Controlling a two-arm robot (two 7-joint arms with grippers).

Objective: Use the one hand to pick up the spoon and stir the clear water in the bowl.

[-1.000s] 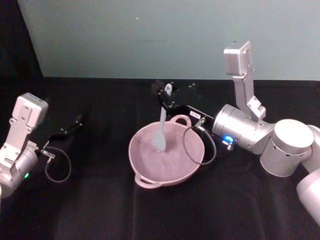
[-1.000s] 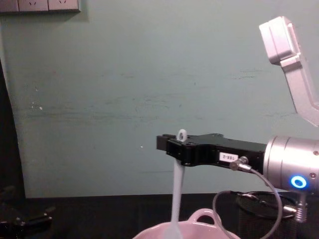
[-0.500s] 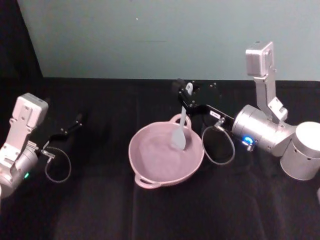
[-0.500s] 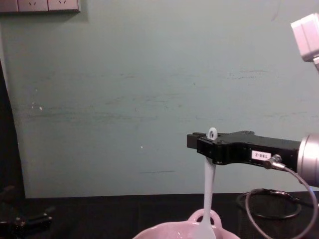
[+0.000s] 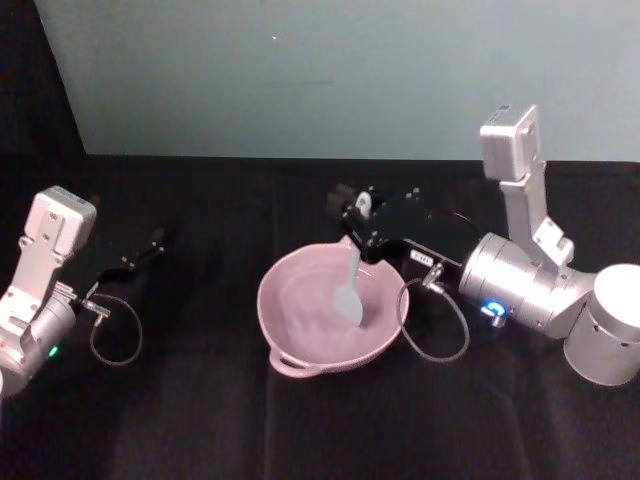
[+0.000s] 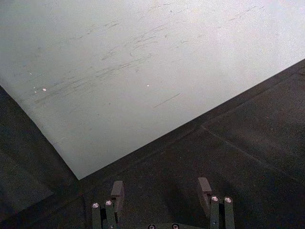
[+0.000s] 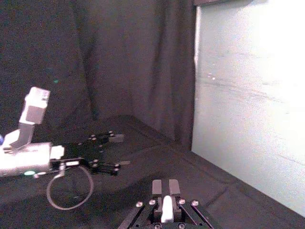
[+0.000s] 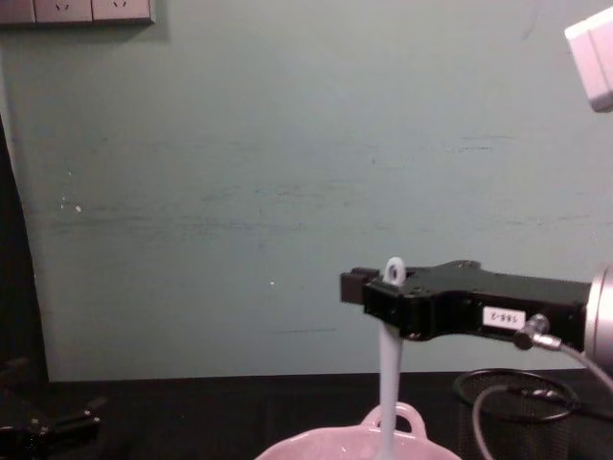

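Clearly, the pick-up is done and the stirring seems under way; only more stirring is left, as I judge. Nearest, the pale pink bowl [image 5: 300, 320] stands on the black surface [image 5: 200, 420]. The white spoon [image 5: 350, 285] stands almost upright in it, flat blade low near the right inner wall. Above the far rim, the right tool [image 5: 362, 215] is clenched on the handle just under the ring hole. The left tool [image 6: 161, 183] rests aside at the left, released.

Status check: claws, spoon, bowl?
Right claw shut on spoon handle, blade down inside pink bowl. Left claw open, parked far left. Right arm's cable loop hangs beside bowl's right rim.
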